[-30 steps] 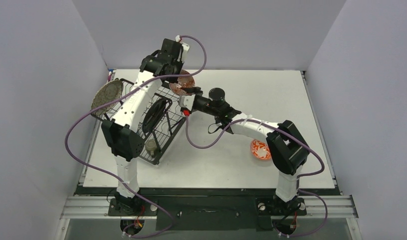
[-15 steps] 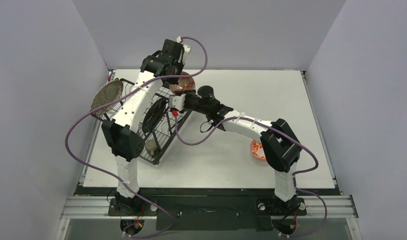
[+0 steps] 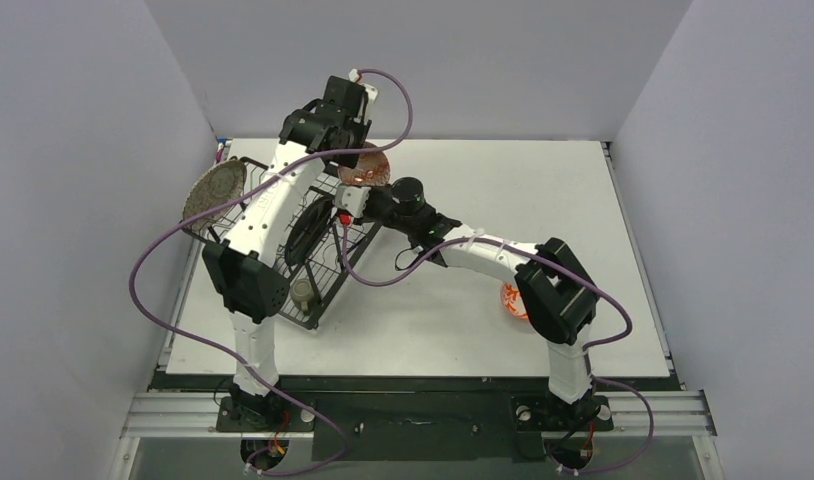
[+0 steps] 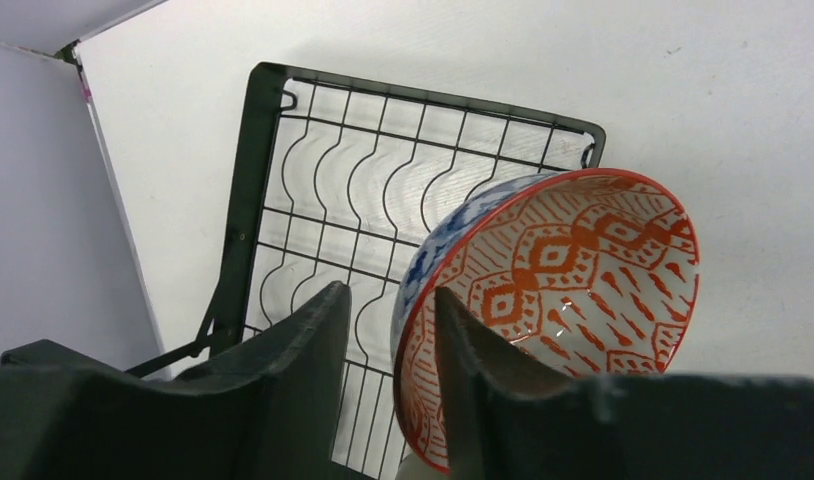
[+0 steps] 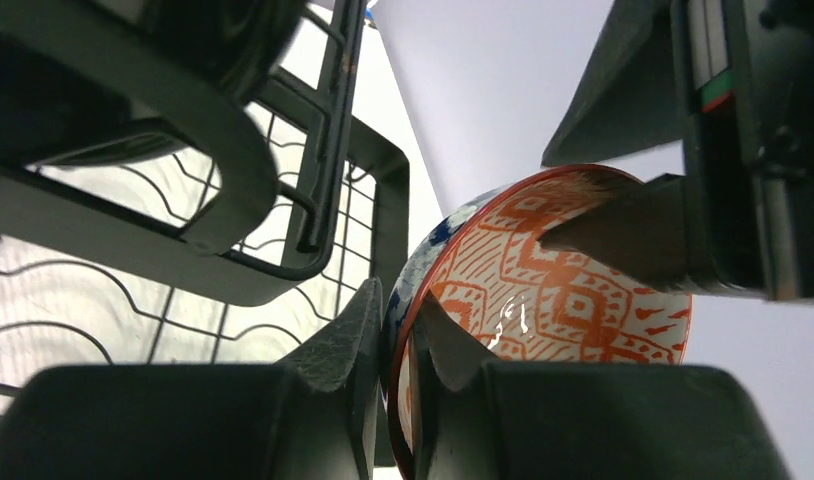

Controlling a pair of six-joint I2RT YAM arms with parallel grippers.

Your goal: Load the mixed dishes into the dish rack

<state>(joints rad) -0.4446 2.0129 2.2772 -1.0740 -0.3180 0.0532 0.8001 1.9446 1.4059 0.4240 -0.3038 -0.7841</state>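
Observation:
A red-orange-and-white patterned bowl (image 3: 369,171) hangs tilted over the far right corner of the black wire dish rack (image 3: 317,318). My right gripper (image 3: 350,197) is shut on its rim, one finger inside and one outside, as the right wrist view shows (image 5: 398,312). My left gripper (image 4: 383,300) is open and straddles the rim of the same bowl (image 4: 583,260), with a gap at the outer wall. A second patterned bowl (image 3: 513,299) lies on the table, partly behind my right arm. The speckled grey plate (image 3: 213,190), black plate (image 3: 313,228) and olive cup (image 3: 303,292) are in the rack. The mug is out of view.
The rack lies at the table's left, near the left wall. My left arm reaches over it from the near side. My right arm stretches across the middle of the white table (image 3: 503,190). Cables hang from both arms.
My right arm has moved slightly left toward the rack, and its gripper has closed in under the bowl. The left arm and the bowl have barely moved.

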